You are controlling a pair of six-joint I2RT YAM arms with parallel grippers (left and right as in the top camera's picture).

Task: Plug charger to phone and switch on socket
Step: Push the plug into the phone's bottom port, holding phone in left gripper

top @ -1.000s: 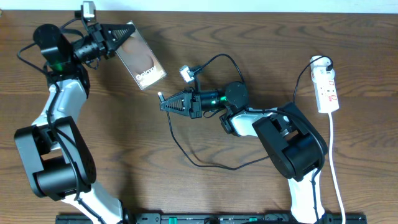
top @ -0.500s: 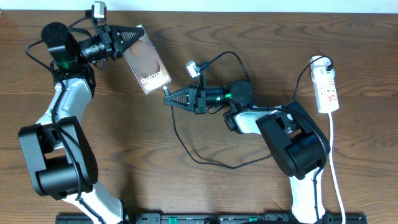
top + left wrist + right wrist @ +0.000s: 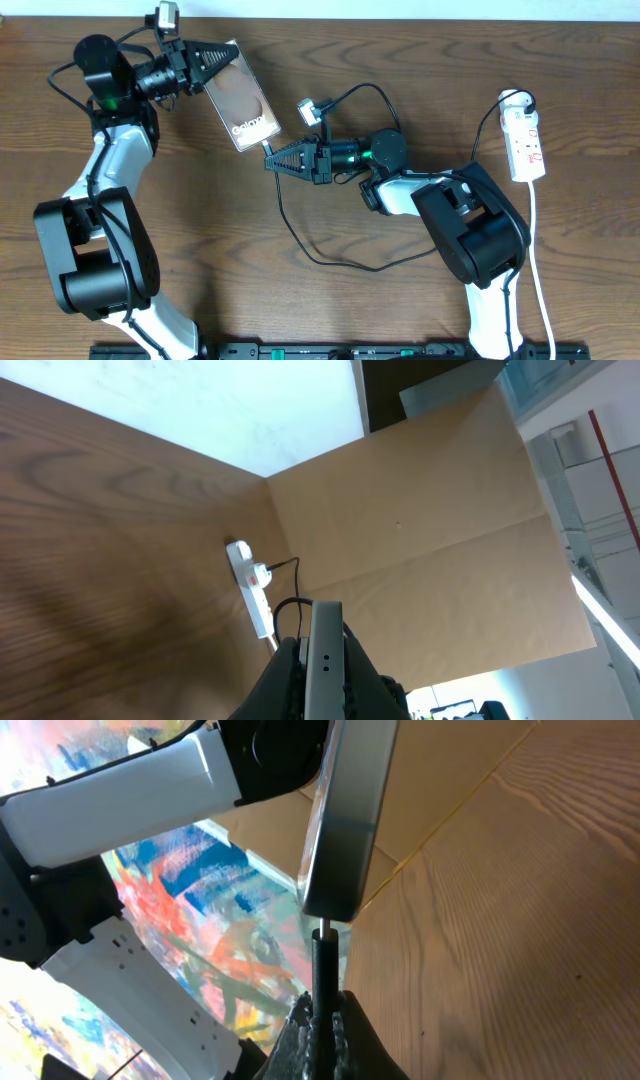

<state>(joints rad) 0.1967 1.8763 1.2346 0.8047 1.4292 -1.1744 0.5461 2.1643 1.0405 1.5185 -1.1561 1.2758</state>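
Observation:
My left gripper is shut on the phone and holds it off the table, screen up, at the upper left. In the left wrist view the phone's thin edge stands clamped between the jaws of that gripper. My right gripper is shut on the charger, just below the phone's lower end. In the right wrist view the charger's connector rises from this gripper, and its metal tip meets the phone's bottom edge. How far in it sits is hidden. The white socket lies at the far right.
The charger's thin black cable loops over the table below the right arm. The socket's white cord runs toward the front edge. In the left wrist view the socket lies far off, near a brown cardboard wall.
My left arm has carried the phone right and down toward the charger tip. The right gripper shifted slightly right with the charger, then stayed nearly still in the last half second.

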